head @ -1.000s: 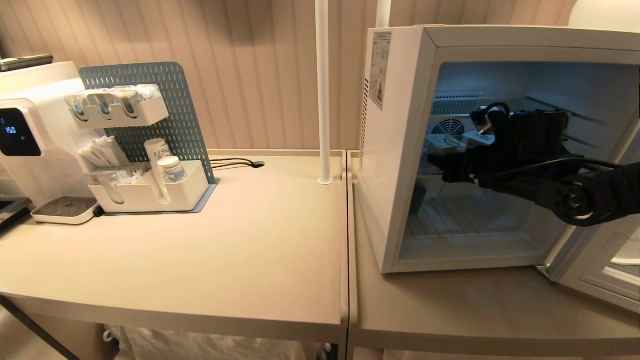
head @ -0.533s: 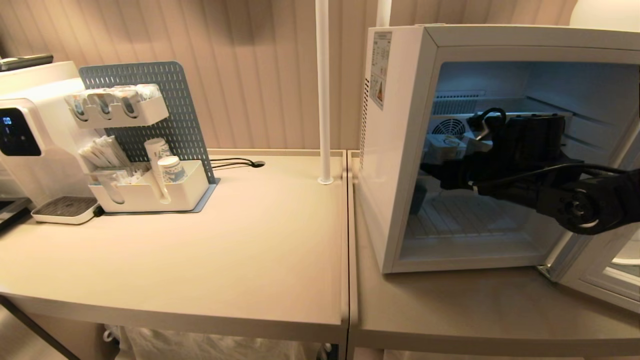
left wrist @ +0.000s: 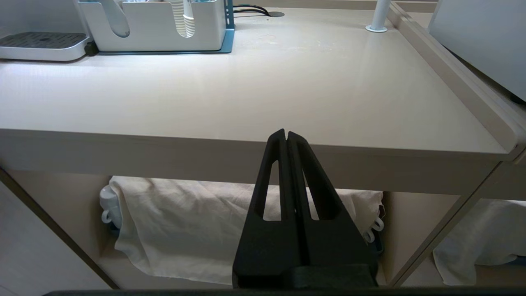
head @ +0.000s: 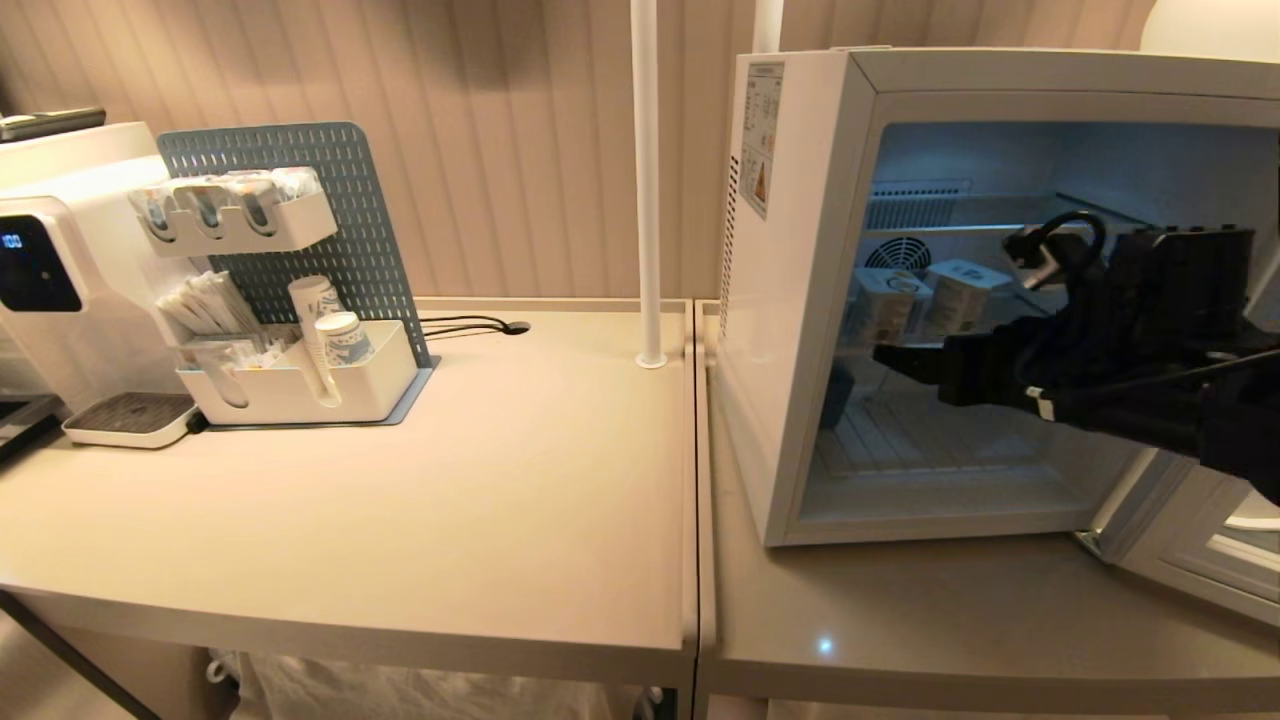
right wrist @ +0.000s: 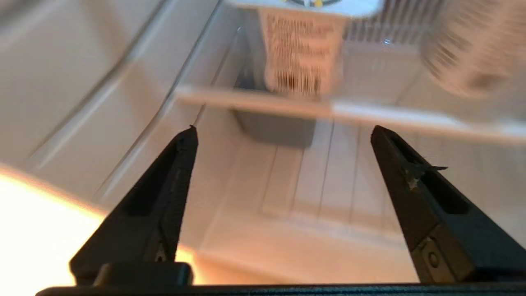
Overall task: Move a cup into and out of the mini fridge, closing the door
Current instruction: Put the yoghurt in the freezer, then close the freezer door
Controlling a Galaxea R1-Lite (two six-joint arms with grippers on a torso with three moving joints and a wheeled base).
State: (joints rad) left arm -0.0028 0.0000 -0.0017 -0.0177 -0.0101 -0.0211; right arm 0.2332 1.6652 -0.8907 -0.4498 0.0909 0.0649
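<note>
My right fingers [right wrist: 181, 172] stand wide apart, empty, inside the open fridge [head: 800, 300] on the desk [head: 950, 610]. Its door [head: 1190, 540] hangs open to my right. Two cups [head: 885, 305] stand on its shelf. My left fingers [left wrist: 283, 164] are pressed together below the desk edge.

white mini fridge [head: 790, 300], blue perforated pegboard [head: 300, 180], black hand [head: 905, 362].

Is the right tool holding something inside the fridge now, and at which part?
Nothing is held. The right tool stands open and empty inside the mini fridge; the left tool is shut on nothing.
</note>
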